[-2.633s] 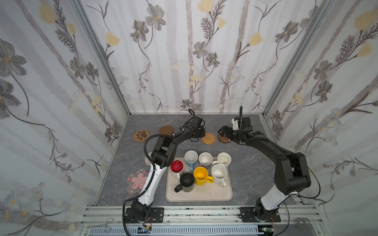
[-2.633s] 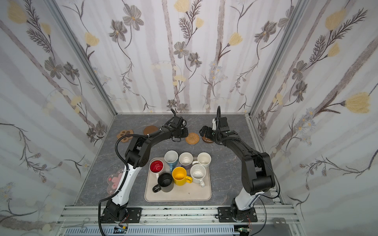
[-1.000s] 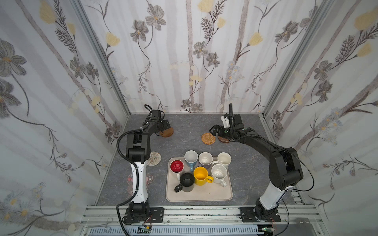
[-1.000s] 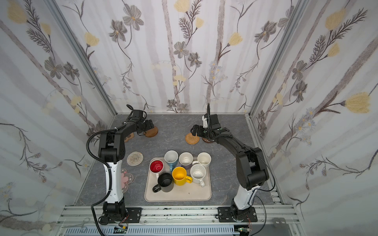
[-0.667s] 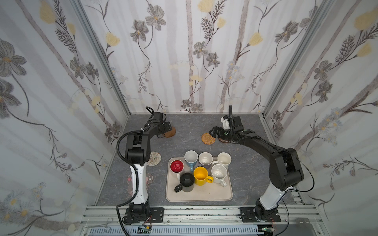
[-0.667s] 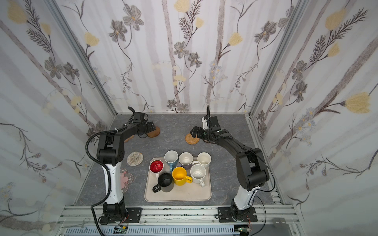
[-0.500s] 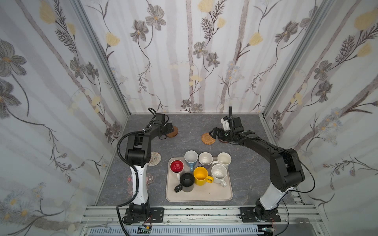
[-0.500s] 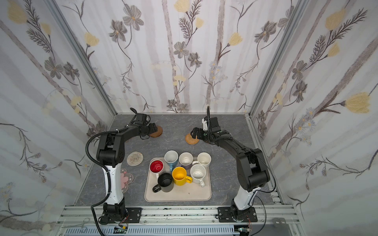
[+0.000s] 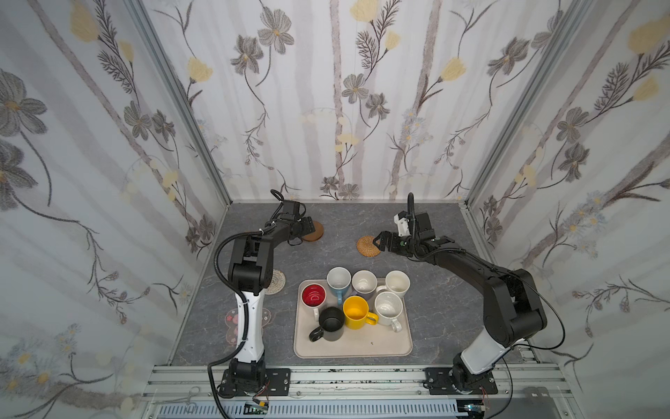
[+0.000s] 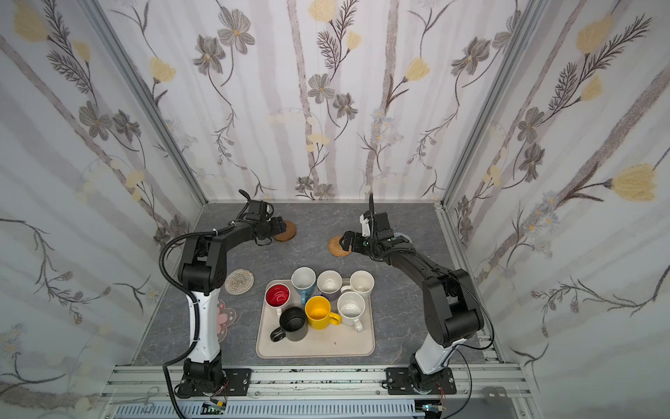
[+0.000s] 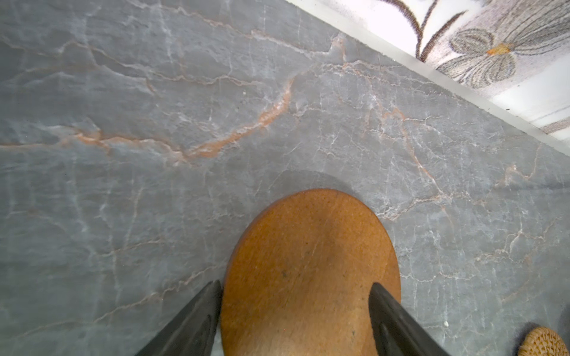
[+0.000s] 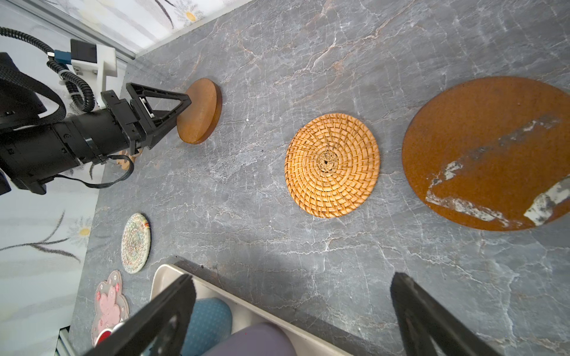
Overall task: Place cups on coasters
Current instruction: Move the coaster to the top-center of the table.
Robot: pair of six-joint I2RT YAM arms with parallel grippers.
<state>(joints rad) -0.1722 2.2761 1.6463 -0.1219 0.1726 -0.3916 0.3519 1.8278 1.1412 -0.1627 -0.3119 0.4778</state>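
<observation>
Seven cups stand on the beige tray (image 9: 353,348), among them a yellow one (image 9: 356,312), a black one (image 9: 331,319) and a white one with red inside (image 9: 313,294). At the back left, my left gripper (image 11: 296,285) has its fingers around the wooden disc coaster (image 9: 314,231). The right wrist view shows that disc (image 12: 200,111) tilted off the table. My right gripper (image 12: 293,283) hangs open and empty beside the rattan coaster (image 9: 367,246), with the glossy brown disc (image 12: 487,148) next to it.
A whitish woven coaster (image 9: 276,282) and a pink blossom coaster (image 9: 232,323) lie by the left arm's base. The papered back wall (image 9: 344,145) stands close behind both grippers. The tray's far rim (image 12: 246,311) sits just below my right fingers.
My left gripper has slid to the right along the back of the table, taking the wooden disc with it. The right gripper has barely shifted.
</observation>
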